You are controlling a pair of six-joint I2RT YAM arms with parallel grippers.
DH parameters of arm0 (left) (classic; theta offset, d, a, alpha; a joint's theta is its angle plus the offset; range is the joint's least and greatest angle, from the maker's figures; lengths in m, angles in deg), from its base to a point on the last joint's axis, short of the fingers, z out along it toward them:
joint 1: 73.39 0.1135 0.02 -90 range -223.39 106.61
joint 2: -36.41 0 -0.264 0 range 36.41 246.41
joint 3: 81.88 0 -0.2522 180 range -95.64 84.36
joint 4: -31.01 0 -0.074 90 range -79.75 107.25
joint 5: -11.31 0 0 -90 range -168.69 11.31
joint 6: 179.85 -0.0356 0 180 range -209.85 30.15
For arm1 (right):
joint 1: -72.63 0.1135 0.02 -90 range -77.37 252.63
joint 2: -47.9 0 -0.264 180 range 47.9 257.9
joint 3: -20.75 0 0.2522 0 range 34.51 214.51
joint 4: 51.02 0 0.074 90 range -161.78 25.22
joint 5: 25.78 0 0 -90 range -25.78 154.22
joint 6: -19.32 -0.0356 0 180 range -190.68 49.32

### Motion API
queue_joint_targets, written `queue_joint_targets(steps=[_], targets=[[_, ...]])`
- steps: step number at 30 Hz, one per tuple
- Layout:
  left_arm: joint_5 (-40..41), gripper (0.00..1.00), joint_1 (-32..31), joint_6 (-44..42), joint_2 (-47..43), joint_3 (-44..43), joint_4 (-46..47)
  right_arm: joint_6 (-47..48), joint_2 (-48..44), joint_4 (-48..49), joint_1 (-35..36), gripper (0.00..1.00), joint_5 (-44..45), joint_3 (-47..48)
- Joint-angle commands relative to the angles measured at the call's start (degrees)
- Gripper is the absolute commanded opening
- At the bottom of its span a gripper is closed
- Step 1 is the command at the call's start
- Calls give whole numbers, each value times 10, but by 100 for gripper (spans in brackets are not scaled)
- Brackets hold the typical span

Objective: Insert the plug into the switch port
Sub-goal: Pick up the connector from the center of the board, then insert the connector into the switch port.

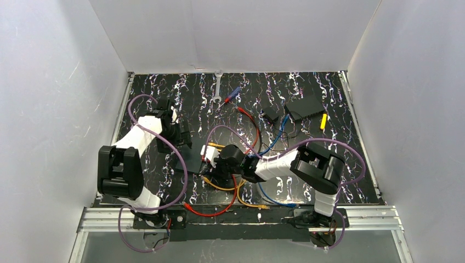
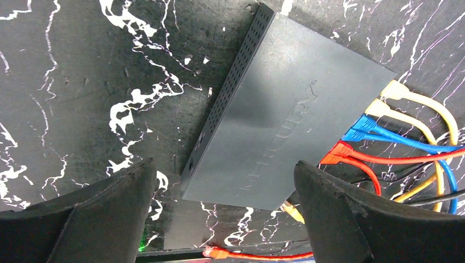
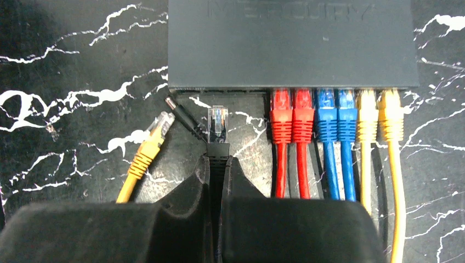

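the right gripper (image 3: 218, 159) pinches the plug (image 3: 218, 121), its tip just short of the switch (image 3: 290, 49). it is not in yet. it is dark there, so maybe a spot is free. the left gripper (image 2: 222, 167) hangs wide open over the switch.

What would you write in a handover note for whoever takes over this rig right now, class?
Left gripper: open, over the switch, not gripping it.
Right gripper: shut on the black-booted plug, its tip just short of the switch's port row.
Done: six other plugs sit in ports; held plug lined up left of them.
Left: push it in. A loose yellow plug lies nearby.
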Motion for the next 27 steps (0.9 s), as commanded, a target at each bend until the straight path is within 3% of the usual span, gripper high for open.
queue_joint_targets(steps=[1, 27], targets=[[-39, 91, 5, -15, 20, -12, -20, 13, -1, 54, 12, 1, 19, 2], [-115, 83, 0, -17, 98, -12, -14, 1, 42, -13, 20, 1, 78, 56]])
